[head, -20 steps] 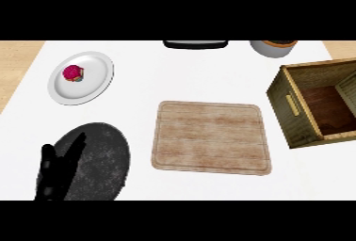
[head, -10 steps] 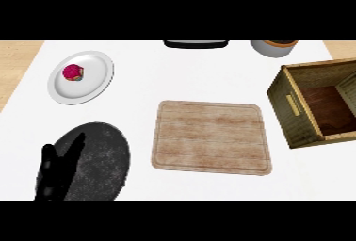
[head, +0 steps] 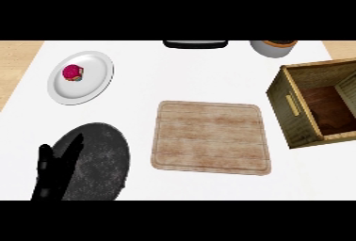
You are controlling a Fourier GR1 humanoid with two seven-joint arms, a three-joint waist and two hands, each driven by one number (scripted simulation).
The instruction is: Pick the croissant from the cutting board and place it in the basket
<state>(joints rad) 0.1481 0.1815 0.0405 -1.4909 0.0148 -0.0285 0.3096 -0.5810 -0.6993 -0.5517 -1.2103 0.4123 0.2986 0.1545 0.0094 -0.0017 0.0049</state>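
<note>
The wooden cutting board (head: pixel 210 137) lies at the middle of the white counter with nothing on it. I see no croissant anywhere. The basket (head: pixel 321 104), a wooden box with an open top, stands at the right edge, and the part of its inside that shows holds nothing. My left hand (head: pixel 54 170) shows at the lower left with its fingers straight and up, over a dark round plate (head: pixel 104 155). My right hand does not show.
A white plate (head: pixel 94 80) with a pink-red item (head: pixel 73 73) sits at the back left. A dark object (head: pixel 195 44) and a grey pot (head: pixel 274 47) stand along the back edge. Wood floor shows beyond the counter's left side.
</note>
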